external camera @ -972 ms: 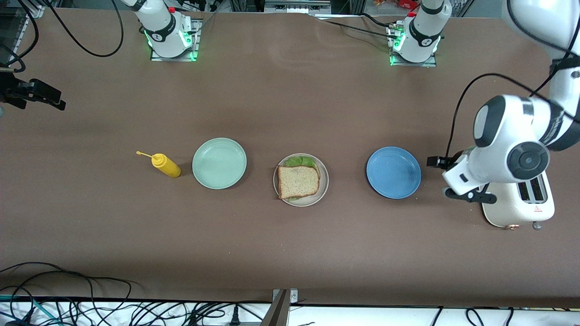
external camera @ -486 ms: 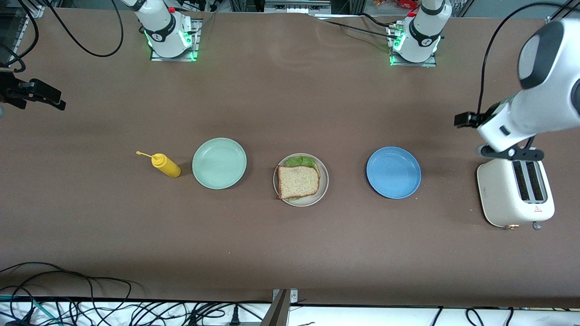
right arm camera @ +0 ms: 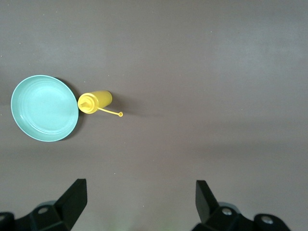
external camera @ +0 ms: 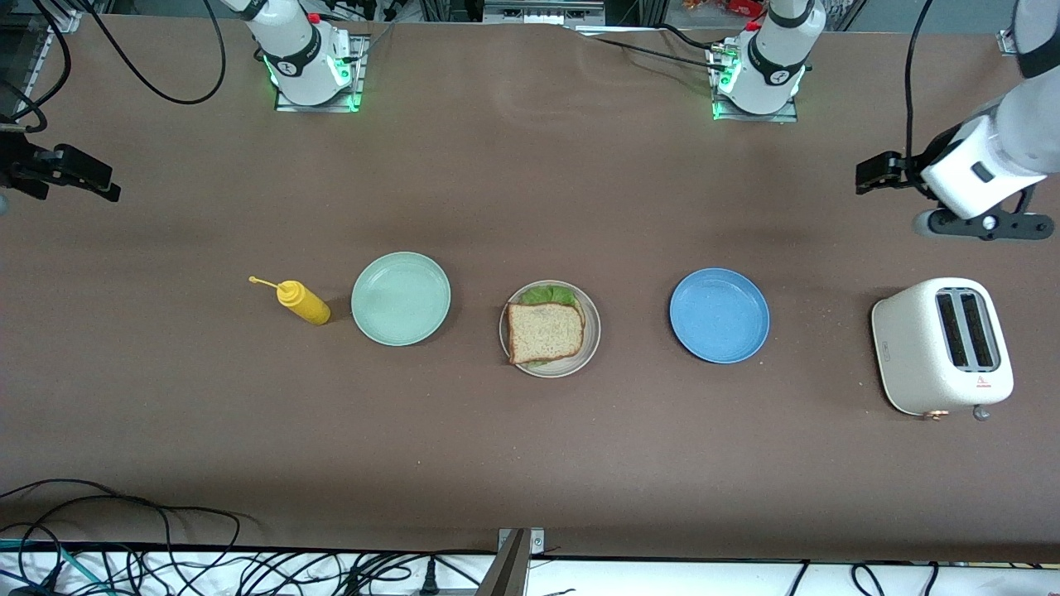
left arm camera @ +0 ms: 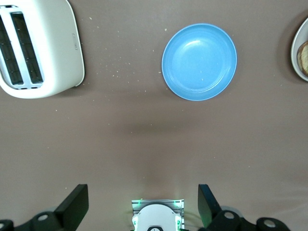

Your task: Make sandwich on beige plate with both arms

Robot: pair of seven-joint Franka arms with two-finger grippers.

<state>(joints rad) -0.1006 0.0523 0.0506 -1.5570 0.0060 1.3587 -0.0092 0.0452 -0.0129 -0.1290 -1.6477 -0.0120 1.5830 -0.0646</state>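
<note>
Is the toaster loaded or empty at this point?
Empty, as far as visible: both slots of the toaster look dark in the front view, and again in the left wrist view, with no bread sticking out. The slot bottoms are not visible.

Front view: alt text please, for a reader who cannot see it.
A white-bread sandwich with green lettuce sits finished on the round beige plate, between a mint-green plate and a blue plate. Both open tools are raised at the table's ends.

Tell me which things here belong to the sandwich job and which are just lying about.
Job: sandwich, finished, on the beige plate; left gripper and right gripper, both open and empty.

Lying about: green plate, blue plate, mustard bottle, toaster.
</note>
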